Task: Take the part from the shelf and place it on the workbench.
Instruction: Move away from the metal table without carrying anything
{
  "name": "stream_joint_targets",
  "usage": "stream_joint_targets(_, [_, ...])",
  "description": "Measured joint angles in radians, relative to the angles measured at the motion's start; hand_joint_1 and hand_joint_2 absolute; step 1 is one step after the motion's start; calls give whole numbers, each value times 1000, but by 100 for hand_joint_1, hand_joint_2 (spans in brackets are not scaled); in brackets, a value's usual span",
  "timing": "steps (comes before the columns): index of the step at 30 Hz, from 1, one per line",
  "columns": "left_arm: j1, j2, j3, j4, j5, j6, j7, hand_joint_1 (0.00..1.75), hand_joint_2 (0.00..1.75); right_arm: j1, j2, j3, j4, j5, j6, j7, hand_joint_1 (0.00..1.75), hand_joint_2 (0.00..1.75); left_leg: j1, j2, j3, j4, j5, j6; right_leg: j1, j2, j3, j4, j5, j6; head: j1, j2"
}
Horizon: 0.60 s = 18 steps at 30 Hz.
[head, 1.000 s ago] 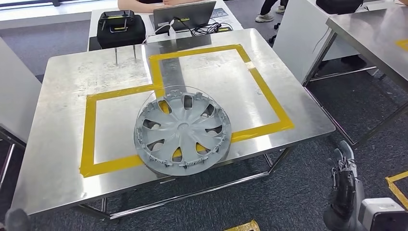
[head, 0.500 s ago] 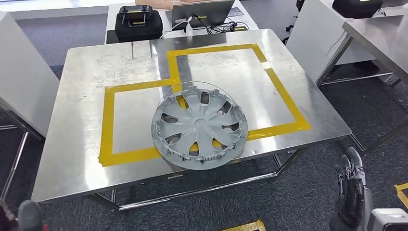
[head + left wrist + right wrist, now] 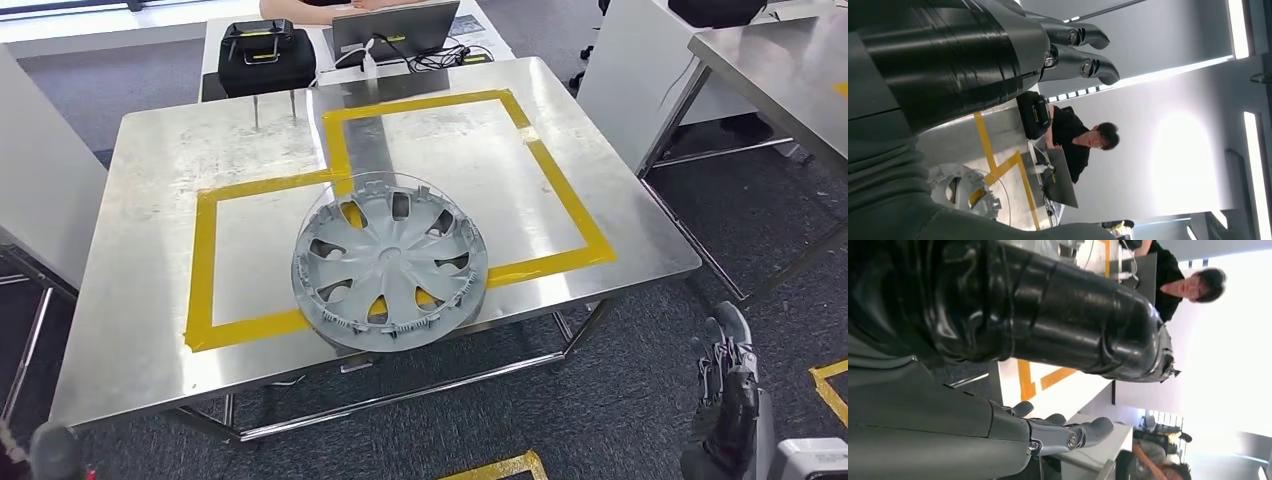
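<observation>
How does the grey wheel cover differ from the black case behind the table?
The wheel cover is round, light grey and lies flat near the steel table's front edge, overlapping the yellow tape. The black case is boxy, dark, with yellow marks, and stands on another table behind. No robot hand touches either.

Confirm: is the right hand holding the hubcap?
No. The hubcap lies on the table, and the right hand hangs beside it, holding nothing.
</observation>
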Motion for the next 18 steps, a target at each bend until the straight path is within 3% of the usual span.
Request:
stream_joint_targets(2, [0, 0, 0, 0, 5, 0, -2, 0, 0, 0, 0, 0, 0, 0, 0, 0, 0, 0, 15, 15, -6, 27, -16, -23, -15, -20, 41, -105, 70, 21, 2, 0])
stream_joint_targets(3, [0, 0, 0, 0, 10, 0, -4, 0, 0, 0, 0, 0, 1, 1, 0, 0, 0, 0, 18, 22, -10, 43, -28, -37, -19, -33, 59, -154, 96, 26, 6, 0])
stream_joint_targets(5, [-1, 0, -1, 0, 20, 0, -13, 0, 0, 0, 0, 0, 1, 1, 0, 1, 0, 0, 18, 33, -21, 66, -48, -56, -19, -43, 72, -188, 107, 10, 9, 0])
stream_joint_targets(7, [-1, 0, -2, -1, 33, 0, -24, 0, 0, -1, 0, 0, 1, 2, 0, 2, 0, 0, 17, 45, -20, 67, -57, -65, -17, -25, 65, -178, 101, -19, -4, 0])
stream_joint_targets(8, [-2, 0, -2, -2, 38, 0, -28, 0, 0, -1, 0, 0, 1, 2, 0, 2, 0, 0, 19, 46, -17, 69, -62, -69, -17, -17, 63, -178, 102, -28, -13, 0])
stream_joint_targets(10, [-2, 1, -2, -2, 45, 0, -34, 0, 0, -1, 0, 0, 0, 2, 0, 2, 0, 0, 22, 25, -31, 118, -103, -71, -16, -2, 69, -178, 107, -45, -29, 0])
stream_joint_targets(12, [-1, 1, -3, -2, 48, 0, -38, 0, 0, -2, 0, 0, 1, 2, 0, 2, 0, 0, 19, -8, -87, 244, -172, -69, -12, 14, 66, -179, 113, -55, -45, 0])
stream_joint_targets(14, [0, 1, -3, -1, 51, 0, -42, 0, 0, -2, 0, 0, 1, 2, 0, 2, 0, 0, 14, -23, -143, 354, -204, -63, -7, 37, 60, -179, 116, -59, -54, 0])
stream_joint_targets(15, [0, 1, -3, -1, 53, 0, -44, 0, 0, -3, 0, 0, 1, 2, 0, 3, 0, 0, 11, -27, -150, 361, -193, -58, -5, 50, 60, -179, 116, -59, -57, 0])
stream_joint_targets(16, [0, 1, -3, -1, 55, 0, -45, 0, 0, -3, 0, 0, 1, 2, 0, 3, 0, 0, 9, -34, -138, 328, -164, -51, -4, 64, 61, -179, 116, -59, -59, 0])
stream_joint_targets(18, [1, 1, -3, -1, 58, 0, -47, 0, 0, -4, 0, 0, 1, 2, 0, 5, 0, 0, 6, -78, -86, 199, -97, -39, -2, 90, 61, -178, 115, -56, -64, 0])
